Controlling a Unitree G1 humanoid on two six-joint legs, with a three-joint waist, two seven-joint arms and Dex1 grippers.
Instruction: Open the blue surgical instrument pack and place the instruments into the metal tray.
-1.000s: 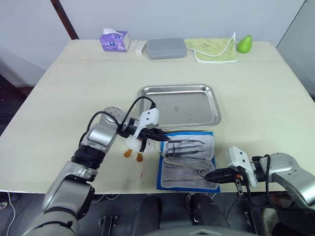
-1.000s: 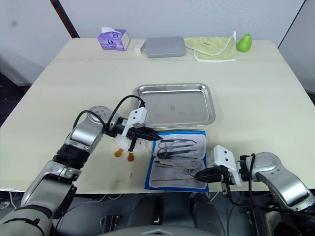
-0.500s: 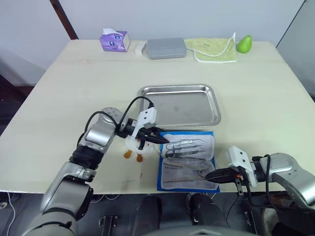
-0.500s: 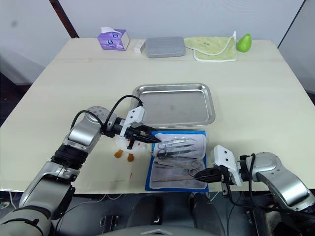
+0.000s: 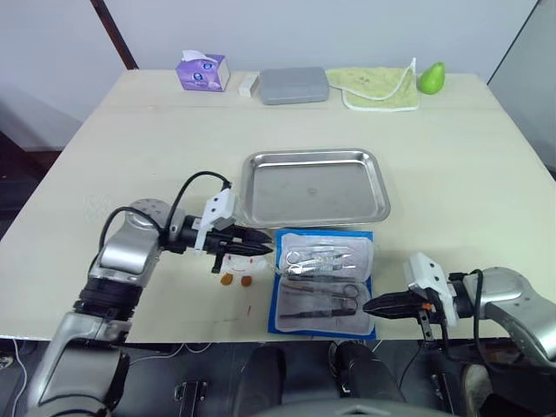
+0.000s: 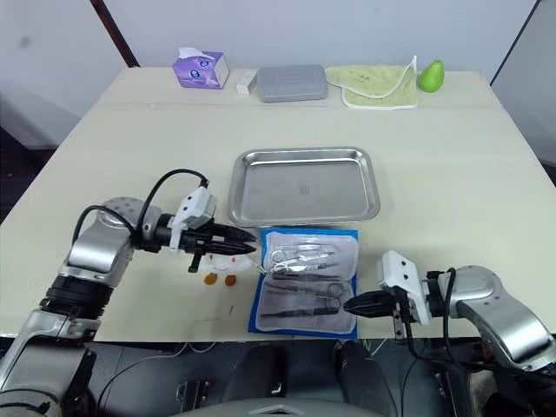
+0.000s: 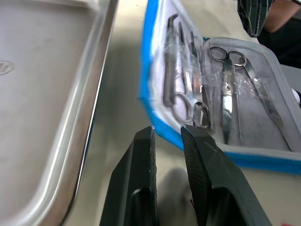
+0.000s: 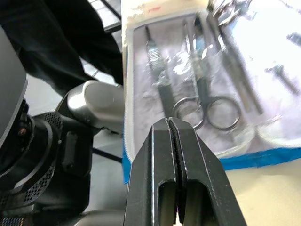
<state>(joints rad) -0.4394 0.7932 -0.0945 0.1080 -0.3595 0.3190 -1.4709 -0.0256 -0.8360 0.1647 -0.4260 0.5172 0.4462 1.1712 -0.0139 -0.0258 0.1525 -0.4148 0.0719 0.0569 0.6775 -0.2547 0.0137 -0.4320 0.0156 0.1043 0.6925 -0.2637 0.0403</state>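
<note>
The blue surgical instrument pack (image 5: 326, 282) lies open and flat near the table's front edge, its pale inside facing up. Several instruments (image 5: 320, 256), scissors and forceps with ring handles (image 7: 188, 89), lie side by side in it. The metal tray (image 5: 317, 187) stands just behind the pack with nothing in it. My left gripper (image 5: 263, 252) hovers just left of the pack's left edge, fingers a little open and holding nothing. My right gripper (image 5: 369, 306) is shut, its tips at the pack's near right edge, over the pale lining (image 8: 141, 70).
A small white object with orange bits (image 5: 234, 268) lies under my left gripper. Along the far edge stand a purple tissue box (image 5: 202, 71), a small white box (image 5: 248, 84), a grey box (image 5: 294, 85), a green cloth (image 5: 380, 89) and a green pear (image 5: 432, 78).
My left gripper has drawn back to the left, off the pack. The pack has slid slightly to the left. The right gripper has barely moved.
</note>
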